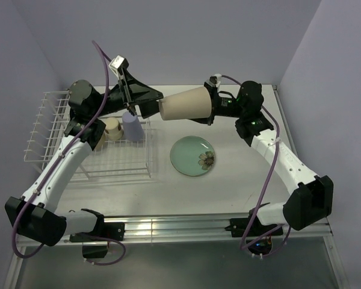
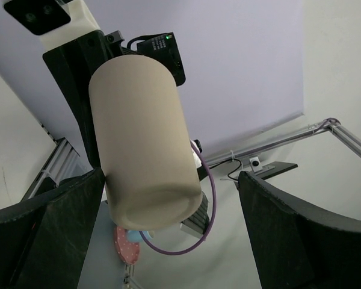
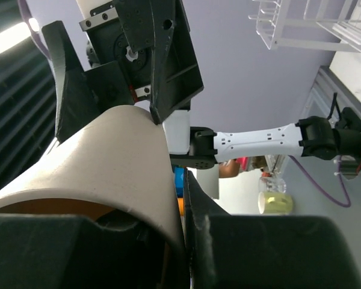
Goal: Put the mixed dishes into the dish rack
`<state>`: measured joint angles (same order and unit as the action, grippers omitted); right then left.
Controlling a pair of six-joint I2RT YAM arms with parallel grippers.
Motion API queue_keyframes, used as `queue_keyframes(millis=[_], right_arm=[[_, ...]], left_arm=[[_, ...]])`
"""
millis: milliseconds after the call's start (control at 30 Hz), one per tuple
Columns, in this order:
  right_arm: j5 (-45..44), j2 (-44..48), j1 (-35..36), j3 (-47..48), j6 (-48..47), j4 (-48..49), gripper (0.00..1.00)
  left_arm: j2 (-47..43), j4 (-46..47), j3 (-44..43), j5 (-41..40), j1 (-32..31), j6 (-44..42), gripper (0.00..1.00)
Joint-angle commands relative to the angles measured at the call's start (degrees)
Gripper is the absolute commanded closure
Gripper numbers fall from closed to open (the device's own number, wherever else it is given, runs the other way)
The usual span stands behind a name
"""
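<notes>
from above, my right gripper [image 1: 212, 103] grips the beige tumbler [image 1: 186, 104] by its rim, sideways in the air near the dish rack [image 1: 48, 129]; left wrist: my left gripper [image 2: 168, 180] gapes wide around its base; right wrist: my fingers [image 3: 253, 253] pinch its wall

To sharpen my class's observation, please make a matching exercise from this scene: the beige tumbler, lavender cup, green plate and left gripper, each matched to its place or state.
Things:
1. beige tumbler
2. lavender cup
3. pale green plate
4. left gripper

Places or states:
A. flat on the table
B. jaws wide open
C. inside the white dish rack
D. held on its side in the air by the right gripper

Pairs: 1-D, 2-C, 3-A, 4-B
</notes>
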<state>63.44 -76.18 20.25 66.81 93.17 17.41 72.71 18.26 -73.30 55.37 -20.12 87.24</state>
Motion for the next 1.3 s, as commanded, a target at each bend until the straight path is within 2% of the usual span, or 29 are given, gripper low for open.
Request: queue_keyframes(millis=[0, 167, 300, 433, 500, 600, 633, 700, 733, 767, 833, 867, 1000, 1033, 1067, 1167, 1200, 1233, 1267], right_arm=[[-1.91, -0.46, 1.63, 4.73, -5.36, -4.65, 1.00], [-3.76, -0.90, 3.04, 4.73, -6.85, -5.27, 1.00], [-6.30, -1.60, 4.44, 8.42, -12.65, -14.31, 1.00], [-8.06, -1.25, 4.89, 8.25, -14.85, -16.62, 1.00], [-8.42, -1.07, 5.06, 7.99, -15.21, -17.06, 1.00], [-9.03, -0.81, 5.24, 7.99, -15.99, -18.45, 1.00], [-9.30, -0.64, 5.32, 7.90, -16.43, -18.72, 1.00], [-9.74, -0.28, 5.24, 7.29, -16.35, -18.29, 1.00], [-9.65, -0.20, 5.24, 7.11, -16.09, -17.94, 1.00], [-9.48, -0.19, 5.24, 6.68, -16.09, -17.76, 1.00], [-9.13, -0.28, 5.24, 6.67, -16.96, -17.76, 0.88], [-9.04, -0.20, 5.24, 7.02, -17.66, -18.80, 0.68], [-8.95, -0.02, 4.45, 7.81, -22.40, -24.77, 0.28], [-9.21, 0.59, 3.40, 7.38, -24.76, -26.53, 0.20], [-9.65, 1.12, 2.61, 7.11, -26.09, -30.38, 0.02], [-10.79, 3.75, -2.04, 4.39, -30.14, -34.79, 0.00], [-10.97, 4.37, -3.71, 3.95, -32.67, -36.46, 0.00], [-11.84, 5.51, -5.38, 3.25, -34.18, -38.48, 0.00], [-12.54, 5.95, -9.05, 3.24, -36.10, -44.07, 0.00]], left_arm=[[-2.48, -2.86, -0.61, -1.41, -1.50, -3.04, 0.01], [-3.45, -6.92, -1.32, -3.07, -3.61, -6.29, 0.01], [-4.33, -7.98, -0.27, -4.57, -4.22, -6.91, 0.01], [-4.42, -8.77, -0.44, -4.84, -5.10, -7.61, 0.01], [-4.77, -9.21, 0.08, -4.84, -5.46, -7.79, 0.05], [-5.38, -6.23, 2.19, -4.66, -5.63, -5.78, 0.18], [-5.56, -5.18, 2.80, -4.49, -5.81, -5.16, 0.31], [-5.73, -2.45, 4.04, -4.22, -6.07, -3.67, 0.46], [-5.91, -2.01, 4.30, -4.05, -6.16, -3.48, 0.63], [-5.91, -1.74, 4.48, -3.79, -6.25, -3.48, 0.73], [-6.35, -1.21, 4.83, -3.08, -6.33, -3.39, 1.00], [-6.52, -1.38, 5.00, -2.91, -6.25, -3.48, 1.00], [-7.49, -7.87, 2.73, -2.29, -4.76, -9.34, 1.00], [-8.10, -12.07, 1.42, -2.11, -3.97, -10.59, 1.00], [-8.54, -14.72, 0.71, -2.20, -2.92, -13.30, 1.00], [-11.35, -22.90, -0.18, -0.54, 4.19, -16.13, 1.00], [-12.06, -25.18, -0.44, 0.08, 8.74, -18.57, 1.00], [-12.67, -32.95, -2.44, 0.52, 10.96, -20.86, 1.00], [-12.59, -38.25, -4.20, 0.44, 13.07, -27.24, 1.00]])
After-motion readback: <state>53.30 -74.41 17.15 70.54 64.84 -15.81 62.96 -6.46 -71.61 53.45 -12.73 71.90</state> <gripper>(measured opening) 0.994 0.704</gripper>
